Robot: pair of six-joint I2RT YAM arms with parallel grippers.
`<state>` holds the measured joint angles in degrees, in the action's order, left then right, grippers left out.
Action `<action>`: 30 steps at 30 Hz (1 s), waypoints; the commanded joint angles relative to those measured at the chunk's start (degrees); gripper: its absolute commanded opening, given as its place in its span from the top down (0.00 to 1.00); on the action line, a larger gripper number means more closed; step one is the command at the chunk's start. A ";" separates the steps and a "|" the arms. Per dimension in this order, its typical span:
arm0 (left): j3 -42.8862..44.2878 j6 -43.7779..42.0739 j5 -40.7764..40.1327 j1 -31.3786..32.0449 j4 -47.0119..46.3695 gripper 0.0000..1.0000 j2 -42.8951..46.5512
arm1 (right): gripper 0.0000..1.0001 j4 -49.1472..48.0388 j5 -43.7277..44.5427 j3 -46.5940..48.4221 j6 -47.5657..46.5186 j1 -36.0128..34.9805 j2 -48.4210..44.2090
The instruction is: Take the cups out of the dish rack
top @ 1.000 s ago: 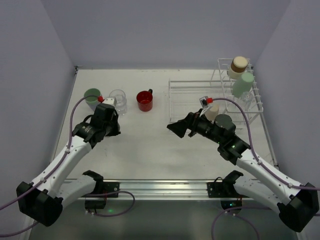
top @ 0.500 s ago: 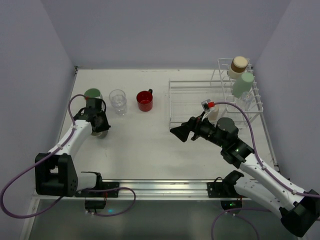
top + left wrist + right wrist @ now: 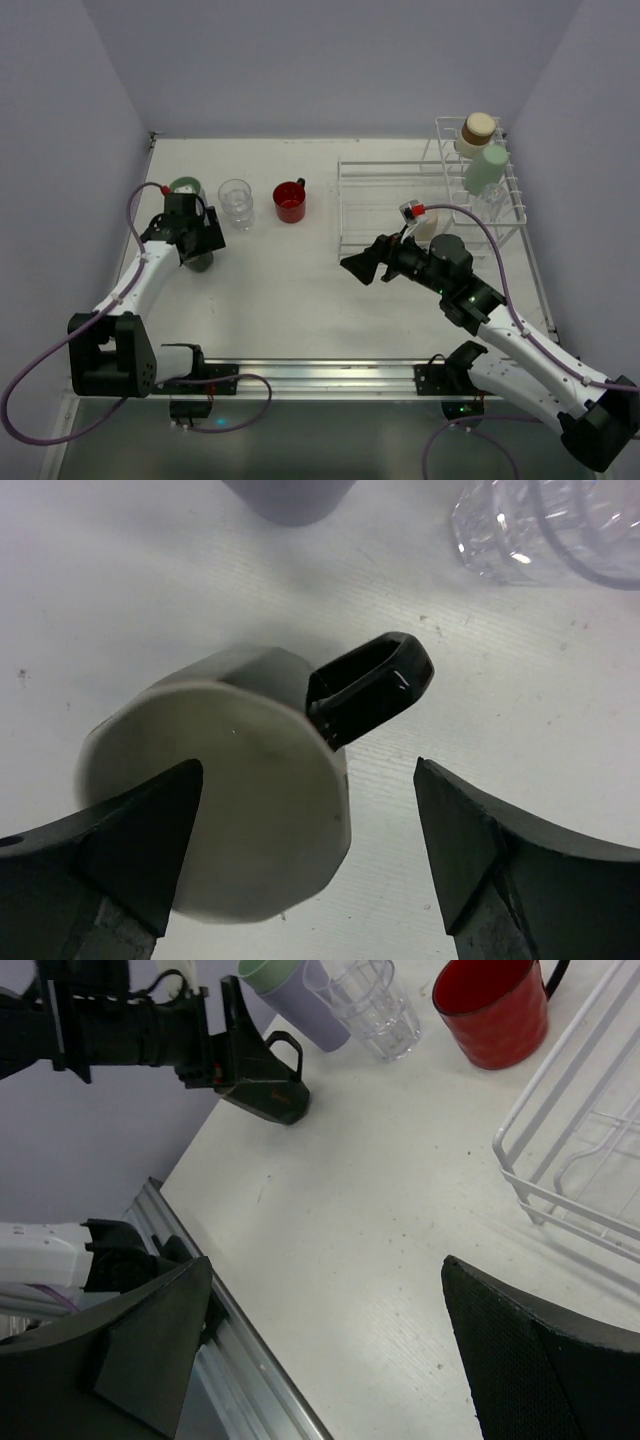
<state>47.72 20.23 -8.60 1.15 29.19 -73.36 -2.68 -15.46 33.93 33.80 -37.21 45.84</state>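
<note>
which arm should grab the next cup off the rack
Right. The right pincer, open and empty, sits beside the dish rack, which holds the pale green cup; the left pincer straddles the black-handled mug across the table.

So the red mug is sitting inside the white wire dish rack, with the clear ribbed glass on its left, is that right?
Not quite: the red mug stands on the white table, outside the white wire dish rack, as the top external view shows. The clear ribbed glass is on its left.

In the left wrist view the clear glass (image 3: 560, 525) is cut off at 1 o'clock, the lavender tumbler (image 3: 290, 495) at 12. The dish rack (image 3: 545, 1077) is cropped at 3 o'clock in the right wrist view.
</note>
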 commanded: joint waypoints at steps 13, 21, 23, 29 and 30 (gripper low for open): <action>-5.88 0.07 12.90 0.08 -9.15 0.00 25.09 | 0.19 13.30 11.06 12.02 -6.20 -2.07 8.29; -7.04 6.83 26.28 10.08 -18.02 0.01 29.24 | 0.34 19.02 15.38 21.78 -7.61 -2.78 1.56; -5.72 7.80 24.26 16.05 -22.39 0.02 27.76 | 0.39 19.20 15.38 24.42 -7.87 -2.78 -1.79; 2.71 5.00 18.10 37.31 -33.91 0.03 14.32 | 0.45 19.38 17.13 28.64 -7.87 -2.78 -12.96; 4.99 2.65 17.14 39.35 -35.24 0.03 10.04 | 0.45 19.38 17.31 28.65 -7.70 -2.69 -14.10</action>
<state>46.87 26.02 11.14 34.89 4.86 -56.16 16.14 -0.10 60.99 26.92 -39.75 34.74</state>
